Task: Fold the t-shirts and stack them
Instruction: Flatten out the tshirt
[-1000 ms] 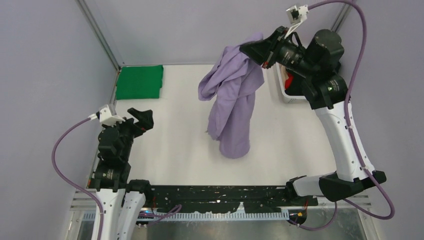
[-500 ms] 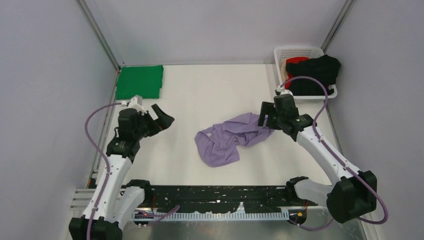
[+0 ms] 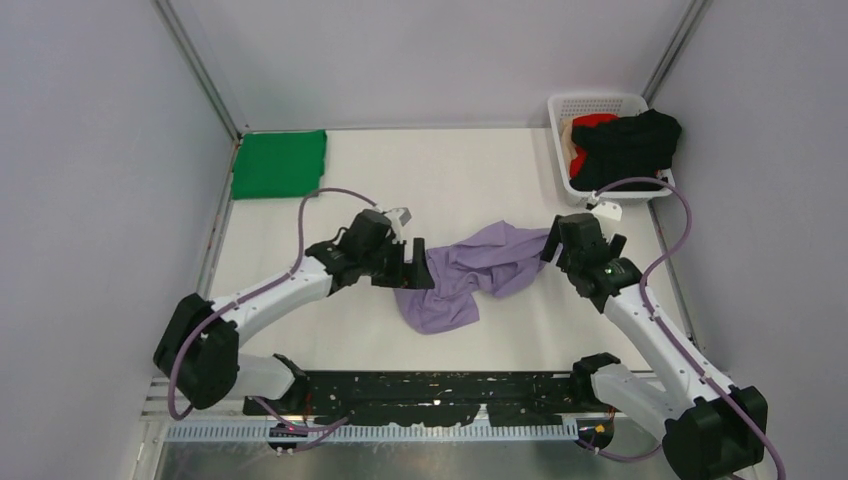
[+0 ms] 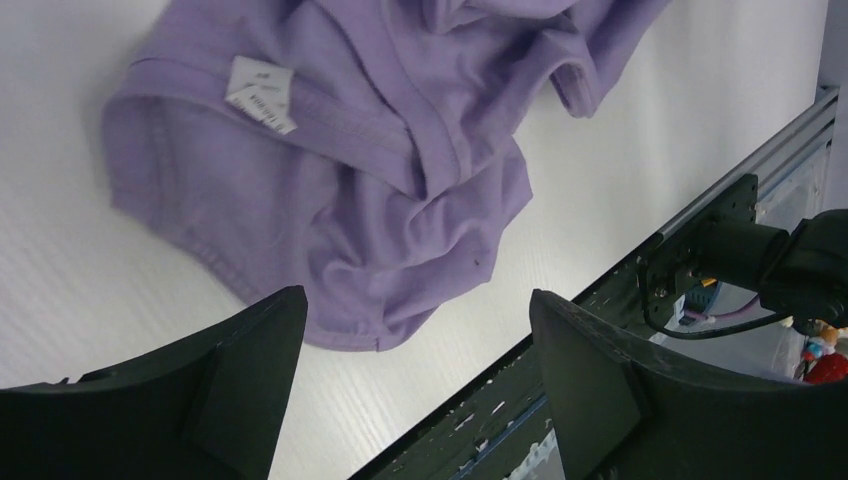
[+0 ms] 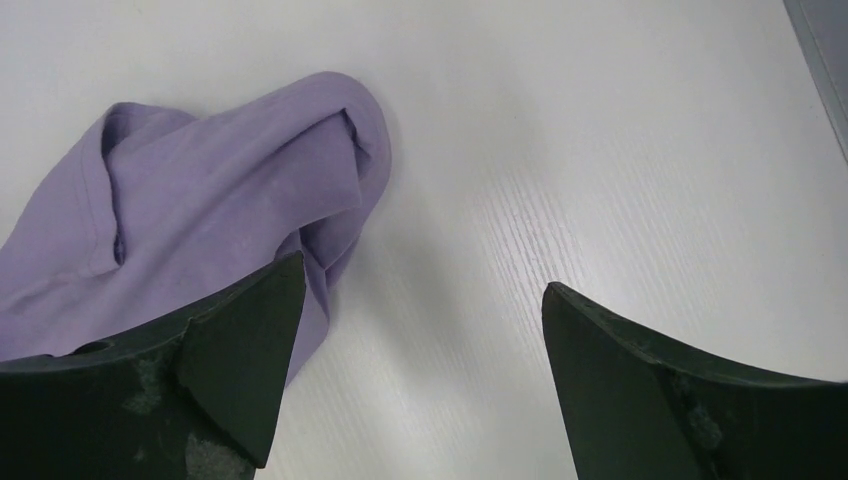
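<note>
The lavender t-shirt (image 3: pixel 465 275) is found crumpled in a heap near the middle of the tabletop (image 3: pixel 440 180), label exposed, not yet spread for folding. The left claw (image 3: pixel 412 262) is held low at the heap's left edge, fingers spread wide and nothing gripped. The right claw (image 3: pixel 553 243) is likewise spread and empty at the right edge. This placement at opposite ends is judged to be preparation for taking two edges and drawing the cloth flat. A green t-shirt (image 3: pixel 279 164) is seen folded at the far left corner, presumably the base of the stack. The white basket (image 3: pixel 600 103) at the far right corner holds a black t-shirt (image 3: pixel 630 145), draped over its rim, and a red t-shirt (image 3: pixel 593 122).
</note>
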Motion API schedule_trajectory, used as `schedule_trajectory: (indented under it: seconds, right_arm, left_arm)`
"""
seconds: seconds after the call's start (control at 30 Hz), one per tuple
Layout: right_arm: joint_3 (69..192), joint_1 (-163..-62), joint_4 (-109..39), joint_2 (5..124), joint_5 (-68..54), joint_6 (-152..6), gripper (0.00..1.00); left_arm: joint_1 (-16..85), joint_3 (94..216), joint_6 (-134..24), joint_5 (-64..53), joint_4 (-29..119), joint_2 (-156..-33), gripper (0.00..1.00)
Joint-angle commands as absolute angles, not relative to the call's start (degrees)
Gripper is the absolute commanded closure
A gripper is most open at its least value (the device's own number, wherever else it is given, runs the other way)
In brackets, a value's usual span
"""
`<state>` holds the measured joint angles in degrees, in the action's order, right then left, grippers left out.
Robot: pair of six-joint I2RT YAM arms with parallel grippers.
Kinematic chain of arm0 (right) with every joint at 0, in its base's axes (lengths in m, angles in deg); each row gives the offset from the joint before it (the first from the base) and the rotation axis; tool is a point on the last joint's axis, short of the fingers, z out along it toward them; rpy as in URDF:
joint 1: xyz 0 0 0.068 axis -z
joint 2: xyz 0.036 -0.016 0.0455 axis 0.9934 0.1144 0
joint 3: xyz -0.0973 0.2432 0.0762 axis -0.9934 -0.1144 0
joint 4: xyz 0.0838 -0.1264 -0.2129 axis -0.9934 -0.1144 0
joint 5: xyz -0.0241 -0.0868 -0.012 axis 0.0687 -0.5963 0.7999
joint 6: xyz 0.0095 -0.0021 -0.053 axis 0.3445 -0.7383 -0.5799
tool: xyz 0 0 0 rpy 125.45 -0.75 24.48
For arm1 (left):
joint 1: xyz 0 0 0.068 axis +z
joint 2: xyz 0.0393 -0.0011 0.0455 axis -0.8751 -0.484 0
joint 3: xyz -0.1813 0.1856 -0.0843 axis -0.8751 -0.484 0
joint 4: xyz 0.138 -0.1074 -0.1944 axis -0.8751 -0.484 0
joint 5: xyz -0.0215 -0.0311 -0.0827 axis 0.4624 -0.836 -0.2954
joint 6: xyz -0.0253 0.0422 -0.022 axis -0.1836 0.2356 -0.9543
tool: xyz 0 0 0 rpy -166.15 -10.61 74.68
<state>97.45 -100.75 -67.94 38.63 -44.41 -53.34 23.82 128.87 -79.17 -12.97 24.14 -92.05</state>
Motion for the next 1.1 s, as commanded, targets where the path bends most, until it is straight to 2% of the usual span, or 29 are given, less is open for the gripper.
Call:
schedule_trajectory:
  seconds: [0.0,0.2,0.47,0.67,0.77,0.93,1.07]
  right_arm:
    - [92.94,-98.71,-60.22,34.4,-45.85,-48.17,0.04]
    - [90.82,-92.85,-55.07,35.21,-33.93,-49.23,0.05]
    - [93.71,-91.07,-48.19,39.08,-22.49,-55.53,0.05]
    - [95.39,-91.1,-41.62,40.97,-13.6,-55.19,0.05]
    - [97.16,-91.73,-40.32,44.14,-6.86,-55.96,0.05]
    - [100.57,-97.78,-40.87,49.22,-5.54,-59.14,0.05]
    - [102.91,-101.77,-40.57,54.52,-4.48,-59.19,0.04]
  left_arm:
    - [18.72,137.34,-76.7,-12.79,27.65,-99.91,0.18]
    - [15.98,146.35,-73.97,-10.02,20.93,-111.83,0.35]
    - [15.68,147.82,-74.73,-10.51,20.79,-116.37,0.44]
    - [15.53,147.92,-76.28,-12.91,22.48,-119.43,0.47]
    - [15.52,147.98,-78.0,-14.29,24.12,-121.07,0.57]
    - [15.52,146.98,-80.63,-16.5,29.23,-121.49,0.76]
    - [15.52,147.62,-80.93,-14.74,29.0,-120.4,1.0]
